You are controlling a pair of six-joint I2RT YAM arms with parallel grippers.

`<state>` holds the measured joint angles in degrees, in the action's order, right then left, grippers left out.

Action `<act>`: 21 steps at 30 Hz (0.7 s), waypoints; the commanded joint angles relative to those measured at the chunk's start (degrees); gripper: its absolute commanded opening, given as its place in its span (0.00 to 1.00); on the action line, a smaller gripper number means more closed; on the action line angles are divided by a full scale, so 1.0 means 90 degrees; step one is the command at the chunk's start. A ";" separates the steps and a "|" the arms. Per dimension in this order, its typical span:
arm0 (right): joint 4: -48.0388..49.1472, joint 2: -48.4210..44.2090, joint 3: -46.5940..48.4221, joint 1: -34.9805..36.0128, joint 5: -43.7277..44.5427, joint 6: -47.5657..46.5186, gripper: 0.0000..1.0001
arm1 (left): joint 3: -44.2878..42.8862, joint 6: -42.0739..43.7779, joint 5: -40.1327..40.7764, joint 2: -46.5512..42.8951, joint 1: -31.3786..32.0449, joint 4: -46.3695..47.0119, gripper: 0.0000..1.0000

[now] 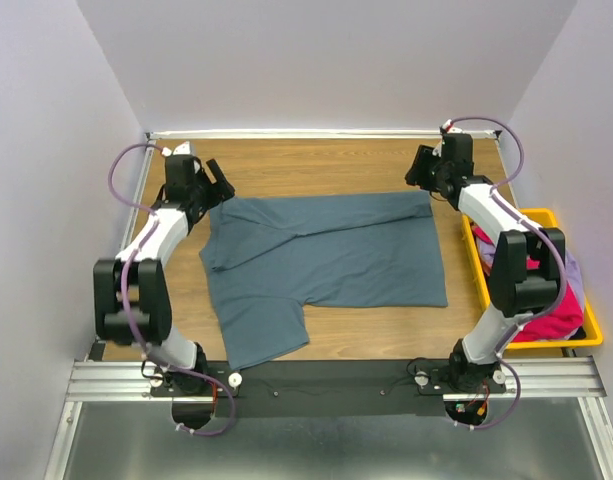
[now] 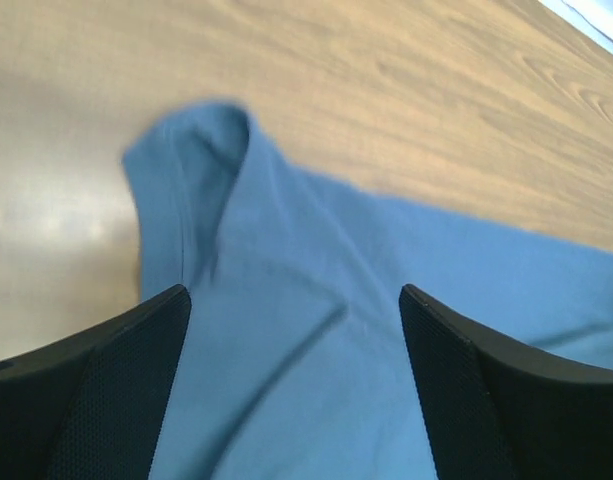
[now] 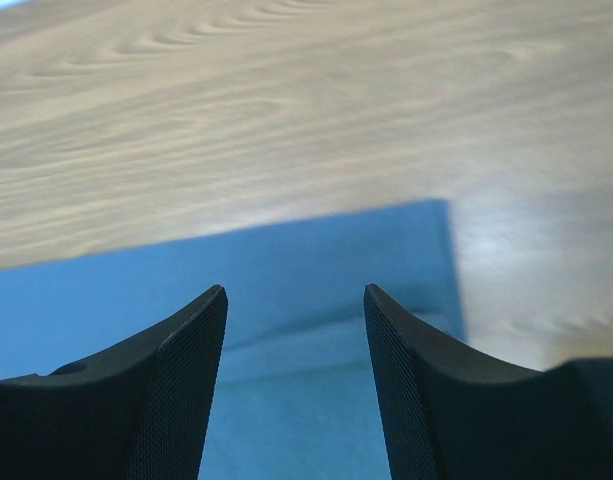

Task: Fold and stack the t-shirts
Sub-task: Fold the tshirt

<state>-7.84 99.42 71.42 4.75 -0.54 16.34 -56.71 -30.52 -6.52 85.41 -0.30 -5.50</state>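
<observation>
**Both grippers open over the blue-grey shirt's far edge**

Here's the slate blue-grey t-shirt point(image 1: 326, 255), spread flat in the middle of the wooden table point(image 1: 306, 160). Its long side runs left to right. A strip along the far edge is folded back onto the body, and one flap reaches toward the near edge on the left side.

Up at the far-left corner of the cloth sits the left gripper point(image 1: 220, 182). Its wrist camera gives a clear look: the two black fingers point(image 2: 96, 390) stand wide apart. There's nothing between them, only rumpled blue fabric and a curled corner of the shirt below.

Over to the far right, the right gripper point(image 1: 419, 168) hangs above the shirt's far-right corner. Its fingers point(image 3: 166, 380) are parted too, a little narrower than the left pair. No cloth is pinched there, and the straight edge of the shirt and its squared corner lie on the wood beneath.

Off at the right edge of the table is a yellow bin point(image 1: 483, 285), partly hidden behind the right arm. A magenta-pink shirt point(image 1: 558, 318) is heaped inside it. A pale lavender one point(image 1: 575, 272) shows just beside it, toward the bin's right wall.
</observation>
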 commanded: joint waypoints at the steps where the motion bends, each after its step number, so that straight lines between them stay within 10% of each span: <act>1: -0.0018 0.0408 0.0356 -0.0050 -0.1112 0.0322 0.65 | -0.0874 0.0569 -0.0085 0.0899 -0.0045 0.0094 0.84; 14: -0.0018 0.0712 0.0219 -0.0050 -0.0946 0.0245 0.65 | -0.1990 0.0608 -0.0183 0.2991 -0.0075 -0.0034 0.66; 21: -0.0018 0.0770 0.0248 -0.0050 -0.0898 0.0196 0.65 | -0.2030 0.0608 -0.0164 0.3040 -0.0094 -0.0122 0.07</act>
<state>-7.42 105.34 73.82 4.75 -9.34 18.44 -73.89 -25.26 -7.79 113.01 -0.58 -6.15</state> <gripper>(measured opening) 0.646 0.146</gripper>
